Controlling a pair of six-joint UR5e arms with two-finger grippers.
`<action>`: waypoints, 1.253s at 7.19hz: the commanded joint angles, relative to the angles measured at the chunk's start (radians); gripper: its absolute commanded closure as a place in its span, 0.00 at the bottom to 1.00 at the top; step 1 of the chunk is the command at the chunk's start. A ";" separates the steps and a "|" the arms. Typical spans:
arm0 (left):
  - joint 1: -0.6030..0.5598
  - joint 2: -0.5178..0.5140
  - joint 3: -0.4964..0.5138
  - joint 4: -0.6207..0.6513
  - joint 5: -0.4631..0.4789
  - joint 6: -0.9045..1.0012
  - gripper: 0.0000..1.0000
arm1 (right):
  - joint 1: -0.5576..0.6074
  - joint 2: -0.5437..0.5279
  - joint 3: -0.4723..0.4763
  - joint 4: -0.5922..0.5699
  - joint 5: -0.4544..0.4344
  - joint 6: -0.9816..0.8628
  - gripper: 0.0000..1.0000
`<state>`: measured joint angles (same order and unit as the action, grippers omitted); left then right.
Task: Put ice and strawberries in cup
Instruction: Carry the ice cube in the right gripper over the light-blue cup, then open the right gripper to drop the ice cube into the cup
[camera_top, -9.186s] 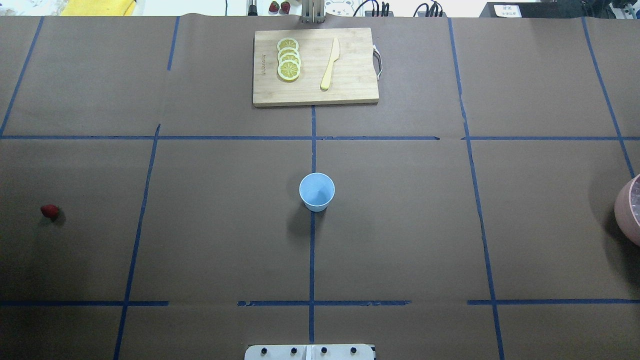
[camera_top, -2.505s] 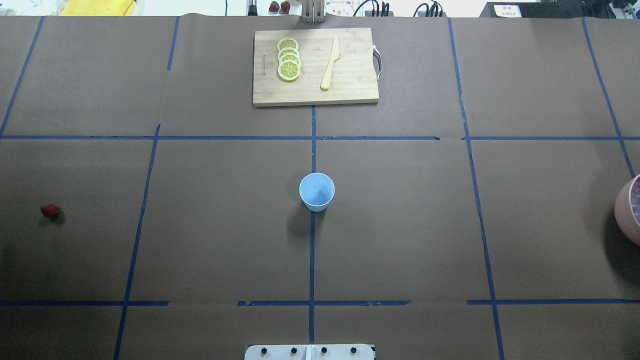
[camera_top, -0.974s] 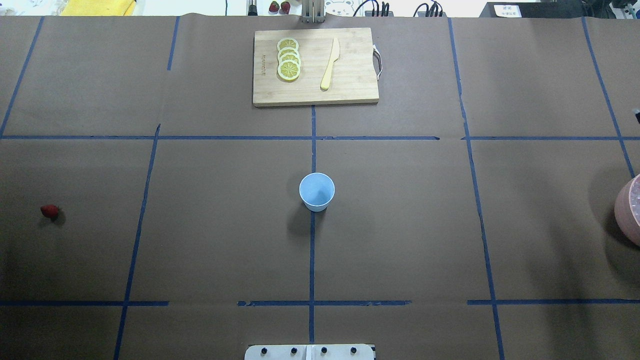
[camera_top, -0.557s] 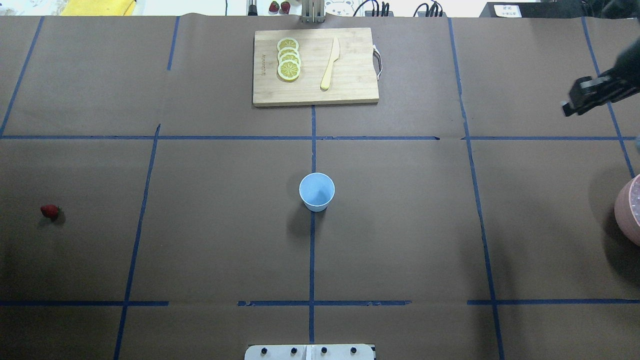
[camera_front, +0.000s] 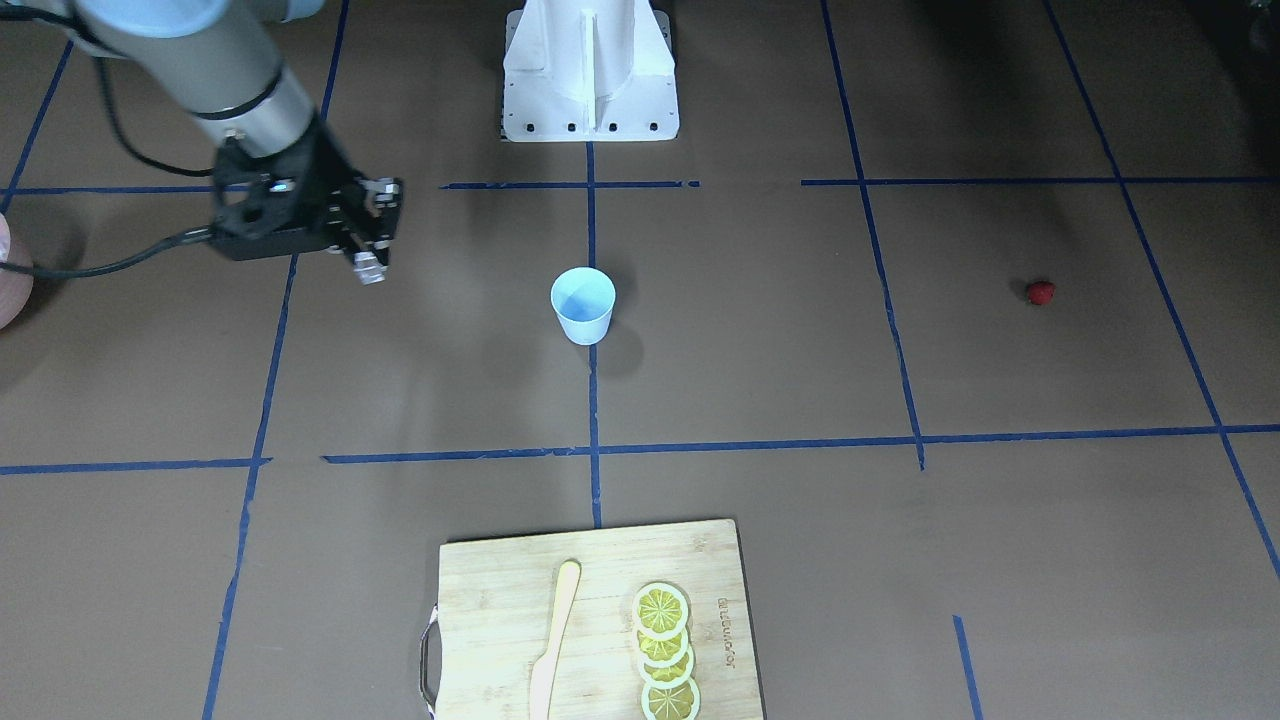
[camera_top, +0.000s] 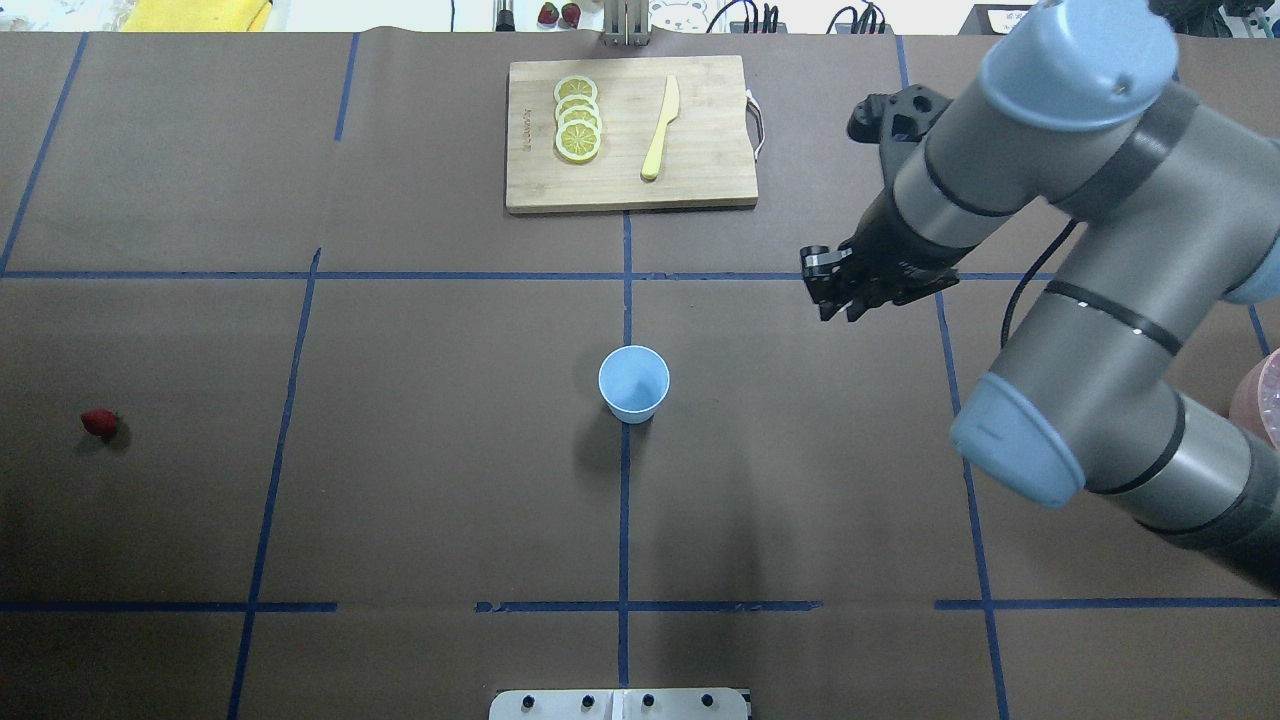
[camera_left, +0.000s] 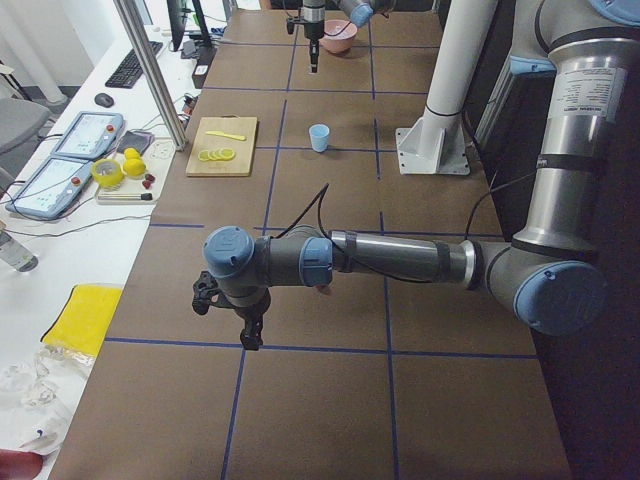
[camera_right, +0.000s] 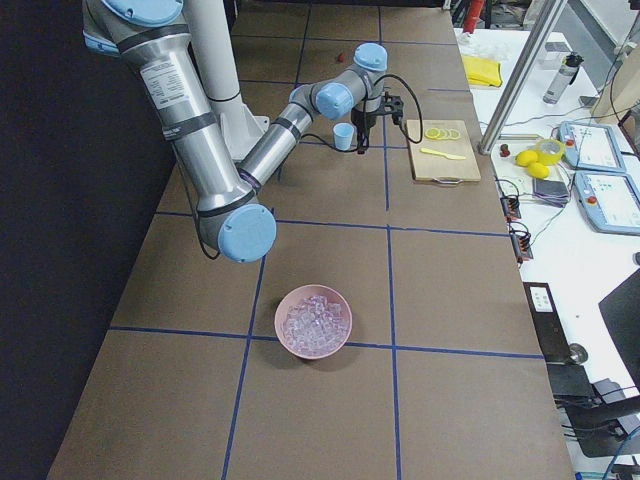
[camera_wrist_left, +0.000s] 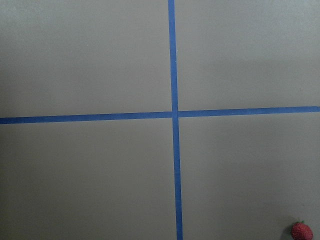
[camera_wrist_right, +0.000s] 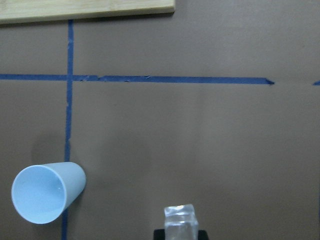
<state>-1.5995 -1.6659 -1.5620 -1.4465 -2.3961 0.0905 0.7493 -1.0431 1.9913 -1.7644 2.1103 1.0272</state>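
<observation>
The light-blue cup (camera_top: 633, 382) stands upright at the table's middle, with nothing showing inside it in the right wrist view (camera_wrist_right: 42, 195). My right gripper (camera_top: 835, 303) hovers to the right of and beyond the cup, shut on one clear ice cube (camera_wrist_right: 180, 218), which also shows at its tip in the front view (camera_front: 368, 268). A small red strawberry (camera_top: 100, 423) lies far left on the table and at the lower right corner of the left wrist view (camera_wrist_left: 302, 231). My left gripper (camera_left: 250, 338) shows only in the exterior left view, so I cannot tell its state.
A pink bowl (camera_right: 314, 321) full of ice cubes sits at the table's right end. At the far side lies a wooden cutting board (camera_top: 700, 180) with several lemon slices (camera_top: 577, 120) and a yellow knife (camera_top: 661, 127). Blue tape lines cross the brown table cover.
My right arm has swung in from the right edge and travelled left toward the cup. Cup and strawberry have not moved.
</observation>
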 joint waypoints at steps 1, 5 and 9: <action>0.001 0.000 0.000 0.002 0.000 0.000 0.00 | -0.135 0.125 -0.078 0.000 -0.113 0.136 1.00; 0.000 -0.002 0.000 0.002 0.002 0.000 0.00 | -0.240 0.331 -0.325 0.006 -0.210 0.208 1.00; 0.000 -0.003 0.000 0.002 0.000 0.000 0.00 | -0.248 0.328 -0.353 0.006 -0.227 0.208 0.99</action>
<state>-1.5999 -1.6684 -1.5616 -1.4450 -2.3959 0.0905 0.5030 -0.7162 1.6522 -1.7580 1.8900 1.2348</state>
